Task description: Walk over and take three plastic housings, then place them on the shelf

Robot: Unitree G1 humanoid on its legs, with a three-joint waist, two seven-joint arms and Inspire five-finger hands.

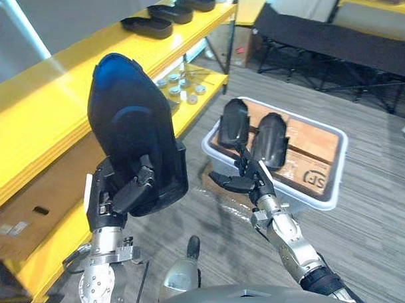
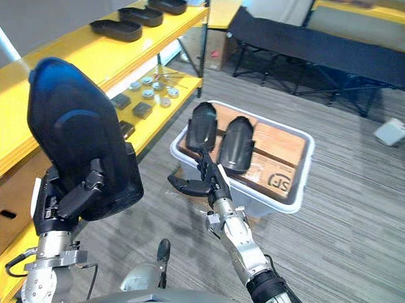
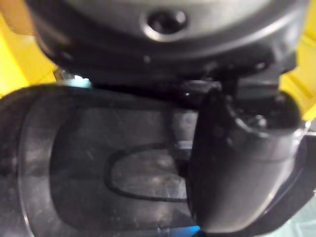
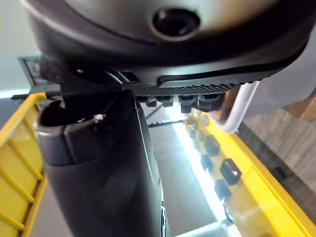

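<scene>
Left hand (image 1: 124, 193): fingers curled round the lower end of the held housing (image 1: 130, 124), thumb across its face.
Housing axis: upright, rounded nose at 12 o'clock.
Yellow shelf (image 1: 47, 90): top board at 10 o'clock from that hand, just beside it. The left arm is the nearer one.
Shelf housings (image 1: 159, 19): three in a row, far end, 12 o'clock.
Right hand (image 1: 247, 180): fingers straight, empty, near the white bin (image 1: 337, 161).
Bin housings (image 1: 270, 141): two lying side by side, at 1 o'clock from the right hand.
Watch: the board's front edge looks like the thing to clear. The tall piece likely needs tipping flat.
</scene>
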